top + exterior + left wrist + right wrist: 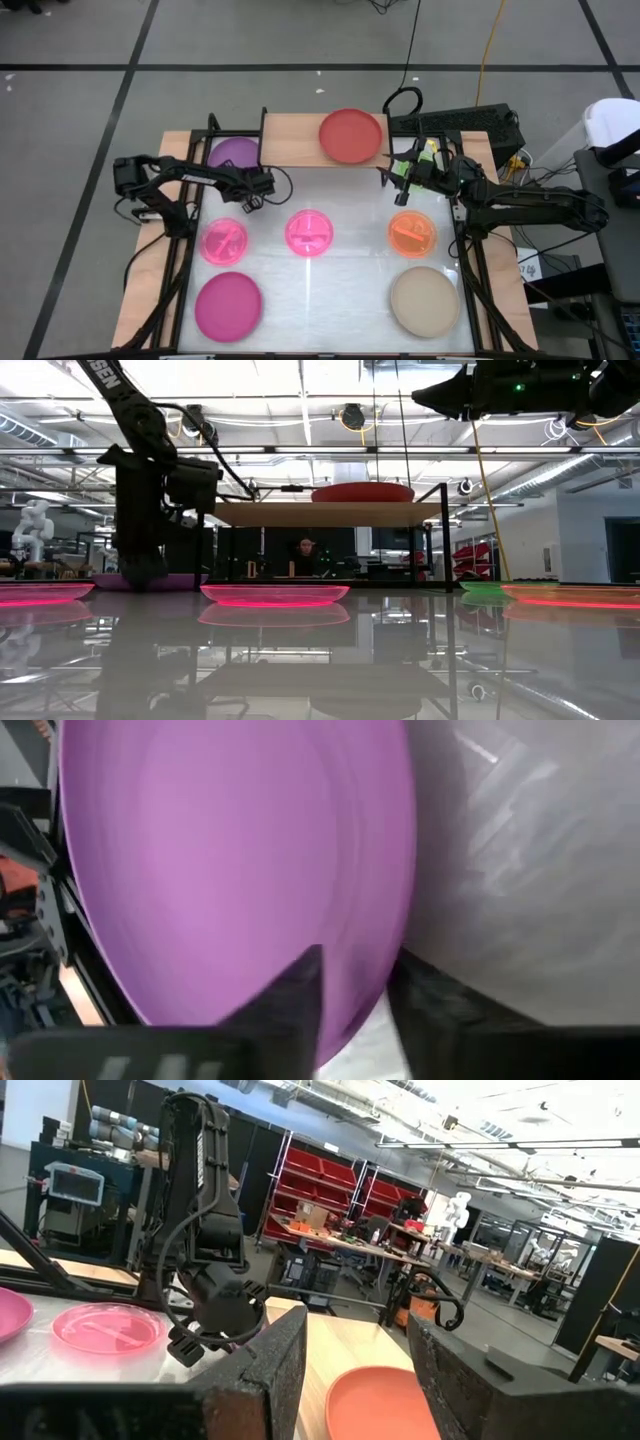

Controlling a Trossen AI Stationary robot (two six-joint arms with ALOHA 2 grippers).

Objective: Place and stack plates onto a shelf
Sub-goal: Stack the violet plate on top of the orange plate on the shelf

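The purple plate point(230, 154) lies flat at the table's far left, beside the shelf point(290, 140); in the low view the purple plate point(175, 581) rests on the tabletop. My left gripper point(262, 184) is low at its near-right rim, closing on it. A red plate point(351, 135) lies flat on the shelf board, and the red plate point(385, 1400) shows just ahead of my right gripper point(358, 1370). That right gripper point(398, 180) hangs open and empty, raised near the shelf's right end. A green plate point(485, 588) lies on the table under it. My left gripper has the purple plate's rim point(365, 990) between its two fingers. One finger point(295, 995) lies over the plate's upper face and the other point(440, 1010) sits outside the edge. The fingers come in low from the plate's near-right side. The plate appears to lie on the table.
On the white top lie two pink divided plates point(223, 240) point(310, 232), an orange divided plate point(412, 232), a magenta plate point(228, 305) and a beige plate point(425, 300). The shelf's left half is bare. Black frame bars run along both table sides.
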